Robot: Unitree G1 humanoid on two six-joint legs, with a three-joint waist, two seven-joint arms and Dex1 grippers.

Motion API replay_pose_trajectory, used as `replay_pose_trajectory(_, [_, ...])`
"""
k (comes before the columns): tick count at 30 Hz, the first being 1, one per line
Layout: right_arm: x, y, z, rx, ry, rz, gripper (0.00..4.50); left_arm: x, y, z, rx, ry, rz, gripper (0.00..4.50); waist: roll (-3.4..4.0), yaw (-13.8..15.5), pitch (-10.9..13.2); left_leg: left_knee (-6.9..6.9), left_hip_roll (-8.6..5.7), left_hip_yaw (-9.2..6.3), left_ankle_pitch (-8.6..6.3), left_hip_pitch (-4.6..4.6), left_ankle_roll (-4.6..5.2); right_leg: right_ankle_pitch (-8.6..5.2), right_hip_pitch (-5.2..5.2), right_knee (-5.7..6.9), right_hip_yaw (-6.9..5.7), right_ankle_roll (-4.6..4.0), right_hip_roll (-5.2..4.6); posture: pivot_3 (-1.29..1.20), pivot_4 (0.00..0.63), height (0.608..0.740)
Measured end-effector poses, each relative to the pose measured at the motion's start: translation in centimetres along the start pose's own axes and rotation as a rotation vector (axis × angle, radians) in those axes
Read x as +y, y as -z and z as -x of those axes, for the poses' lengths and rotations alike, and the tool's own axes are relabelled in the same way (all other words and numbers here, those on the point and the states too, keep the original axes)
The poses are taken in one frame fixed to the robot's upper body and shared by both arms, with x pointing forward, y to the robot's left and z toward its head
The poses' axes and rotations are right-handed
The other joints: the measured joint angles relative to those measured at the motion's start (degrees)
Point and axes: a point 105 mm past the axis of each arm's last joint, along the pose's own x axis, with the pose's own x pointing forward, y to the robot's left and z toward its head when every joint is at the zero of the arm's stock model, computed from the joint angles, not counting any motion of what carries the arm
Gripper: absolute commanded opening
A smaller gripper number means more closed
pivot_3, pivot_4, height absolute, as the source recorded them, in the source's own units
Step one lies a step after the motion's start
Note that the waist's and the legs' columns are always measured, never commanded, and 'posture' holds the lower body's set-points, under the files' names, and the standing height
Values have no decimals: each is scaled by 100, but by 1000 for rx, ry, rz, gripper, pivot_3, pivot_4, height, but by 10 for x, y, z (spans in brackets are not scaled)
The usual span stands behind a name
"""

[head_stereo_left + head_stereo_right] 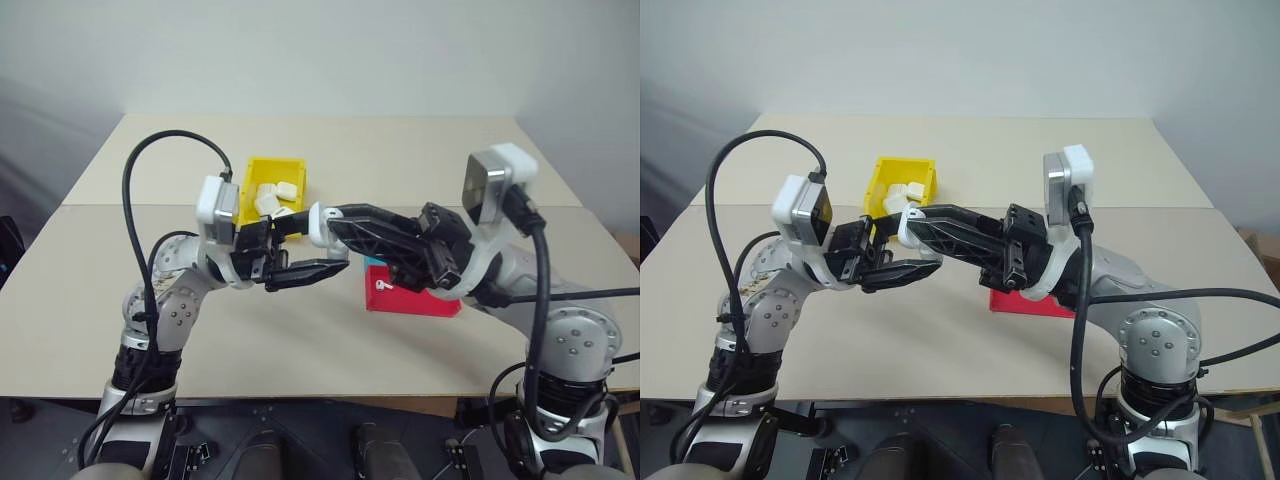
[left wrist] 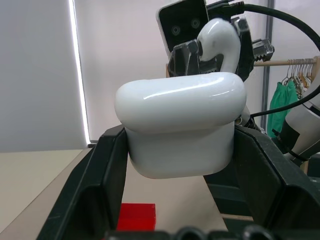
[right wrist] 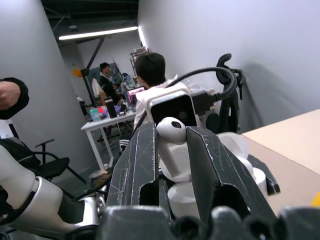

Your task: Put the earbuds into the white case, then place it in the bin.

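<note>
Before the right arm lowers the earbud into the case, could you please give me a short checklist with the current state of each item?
1. Left gripper shut firmly on the white case: ok.
2. Right gripper shut on the earbud: ok.
3. Earbud held just above the case, as the left wrist view shows: ok.
4. Case lid open with a free slot: cannot tell.
5. Second earbud lying on the red tray, waiting: ok.
6. Yellow bin within reach, already holding white cases: ok.
</note>
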Motion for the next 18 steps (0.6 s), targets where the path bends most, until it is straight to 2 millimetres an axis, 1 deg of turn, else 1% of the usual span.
replay_pose_trajectory(11, [-3,8,7,46,27,-10,685,-1,2,2,6,-2,8,2877,0,3,0,0,0,-1,0,-1,0,0,0,-1,0,0,0,0,150,740])
replay_pose_trajectory(17, [-3,10,7,61,27,-1,685,-2,4,3,8,-9,16,2877,0,4,0,0,0,0,0,-1,0,0,0,-2,0,0,0,0,150,740])
replay_pose_trajectory(18, [-3,10,7,63,26,2,1027,-2,4,3,8,-9,15,2877,0,5,0,0,0,-1,0,-1,0,0,0,-3,0,0,0,0,150,740])
